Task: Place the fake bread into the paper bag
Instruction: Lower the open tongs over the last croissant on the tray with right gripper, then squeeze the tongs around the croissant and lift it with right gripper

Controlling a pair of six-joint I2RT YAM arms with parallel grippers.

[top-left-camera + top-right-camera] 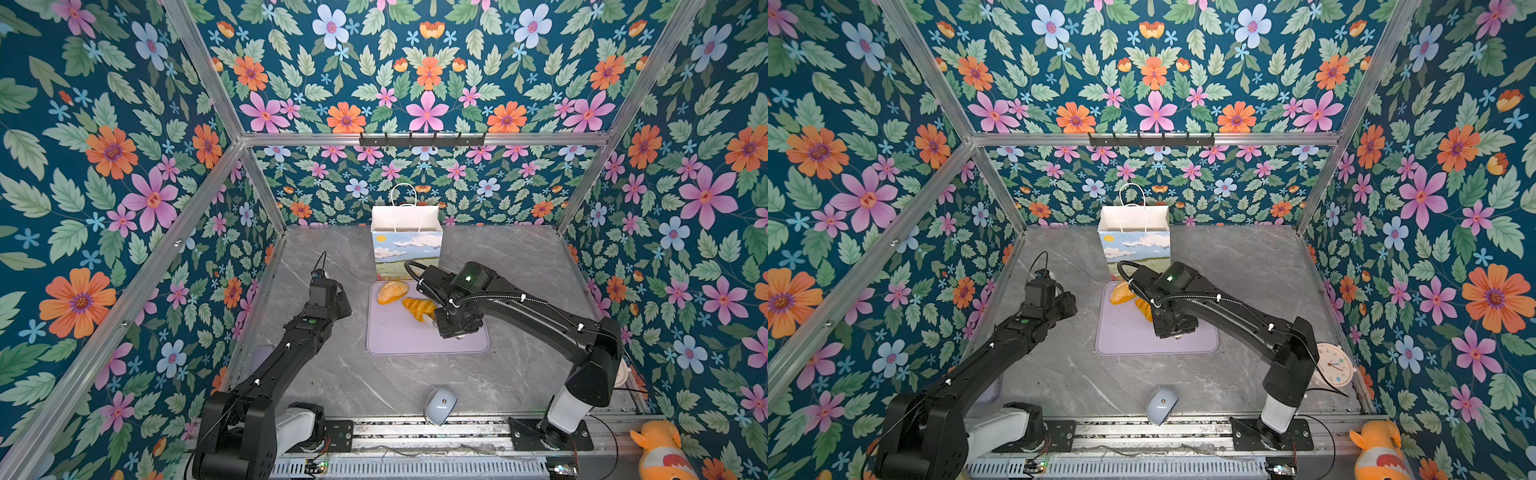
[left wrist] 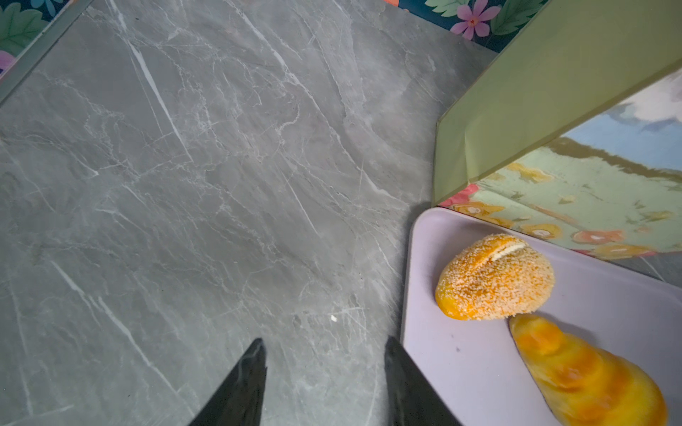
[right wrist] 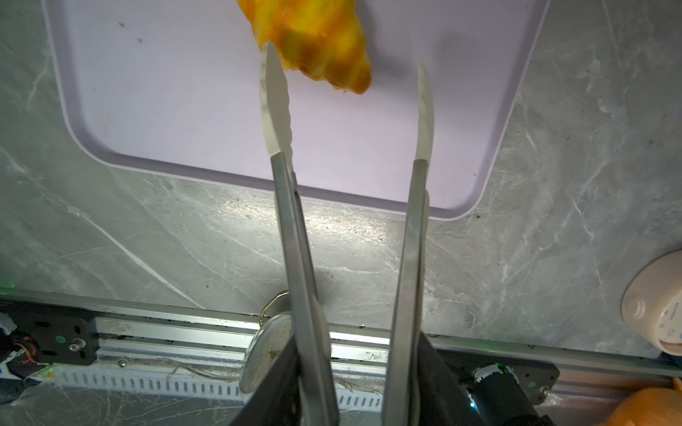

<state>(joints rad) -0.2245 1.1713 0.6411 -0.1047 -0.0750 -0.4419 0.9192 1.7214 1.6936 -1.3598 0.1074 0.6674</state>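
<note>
1. Picking: right hand point(image 3: 354, 383) grips tongs point(image 3: 291, 228), tips apart at croissant's point(image 1: 419, 308) end on tray point(image 1: 399, 338); bun point(image 1: 392, 291) at its 10 o'clock.
2. Left hand point(image 2: 324, 354) half-open, empty.
3. Next, probably: squeeze, lift to paper bag point(image 1: 409, 249), 12 o'clock.

The right gripper point(image 3: 358, 391) clamps a pair of metal tongs point(image 3: 293, 236) between its black fingers. The tongs' white tips stand apart over a lilac mat point(image 3: 177, 92), well in from the mat's rail-side edge. A glossy croissant point(image 3: 313, 40), partly cut off, lies on the mat with its pointed end between the tips; one tip overlaps it, though contact cannot be told. The mat sits on a grey marble table point(image 3: 572, 184), with a metal rail point(image 3: 166, 332) along the table's edge and a beige rounded object point(image 3: 657, 313) near that edge.
</note>
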